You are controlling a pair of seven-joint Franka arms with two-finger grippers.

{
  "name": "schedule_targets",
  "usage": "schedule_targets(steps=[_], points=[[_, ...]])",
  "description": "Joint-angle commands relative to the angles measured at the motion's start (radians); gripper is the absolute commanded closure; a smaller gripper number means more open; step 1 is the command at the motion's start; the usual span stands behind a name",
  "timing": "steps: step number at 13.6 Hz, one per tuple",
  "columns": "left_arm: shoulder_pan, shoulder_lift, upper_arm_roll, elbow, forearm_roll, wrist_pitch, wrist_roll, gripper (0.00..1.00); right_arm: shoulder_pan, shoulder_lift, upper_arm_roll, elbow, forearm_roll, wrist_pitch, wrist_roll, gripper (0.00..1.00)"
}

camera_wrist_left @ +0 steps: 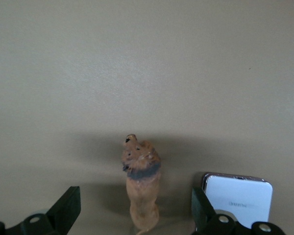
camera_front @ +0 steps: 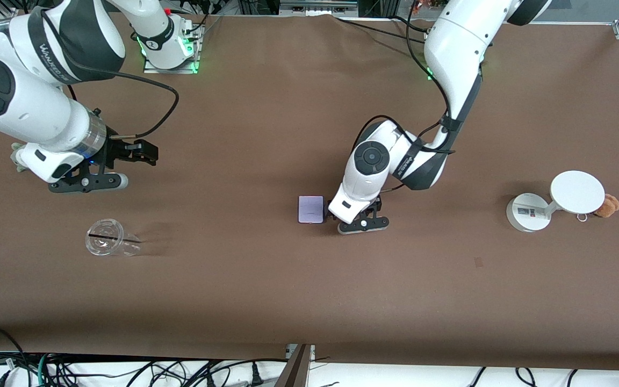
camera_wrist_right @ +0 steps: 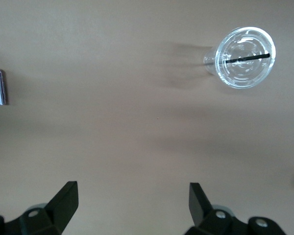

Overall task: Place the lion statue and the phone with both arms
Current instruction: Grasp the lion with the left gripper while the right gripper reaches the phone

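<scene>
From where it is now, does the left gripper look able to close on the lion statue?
Probably yes. The left gripper is open and low over the table, with the lion statue lying between its fingers. The phone lies beside one finger, apart from the statue, so it should not block the grasp.

The left gripper (camera_wrist_left: 133, 215) has its fingers wide apart around the lion (camera_wrist_left: 140, 188). The phone (camera_front: 310, 208) lies just beside, crowding one finger.

You get one high front view facing the robots; both wrist views look down close, sharing the phone (camera_front: 310, 209)
</scene>
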Motion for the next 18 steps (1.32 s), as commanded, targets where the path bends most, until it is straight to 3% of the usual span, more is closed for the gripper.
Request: schedule_targets(steps=[1,6,9,11,16,18], points=[[-0.019,0.026,0.016,0.026,0.027,0.010,-0.027,0.00,0.004,0.039,0.001,0.016,-0.009,-0.005,-0.074,0.00],[-0.019,0.035,0.018,0.029,0.027,0.012,-0.027,0.00,0.009,0.038,0.001,0.016,-0.009,-0.001,-0.062,0.00],[-0.023,0.040,0.018,0.029,0.027,0.013,-0.027,0.20,0.010,0.041,0.001,0.018,-0.014,0.005,-0.069,0.00],[-0.025,0.040,0.019,0.029,0.047,0.012,-0.027,0.24,0.007,0.042,0.001,0.018,-0.012,0.007,-0.078,0.00],[-0.029,0.040,0.016,0.029,0.079,0.012,-0.073,0.69,0.029,0.047,0.003,0.033,-0.072,0.008,-0.131,0.00],[-0.029,0.040,0.016,0.029,0.081,0.012,-0.072,0.95,0.030,0.047,0.003,0.036,-0.067,0.008,-0.130,0.00]])
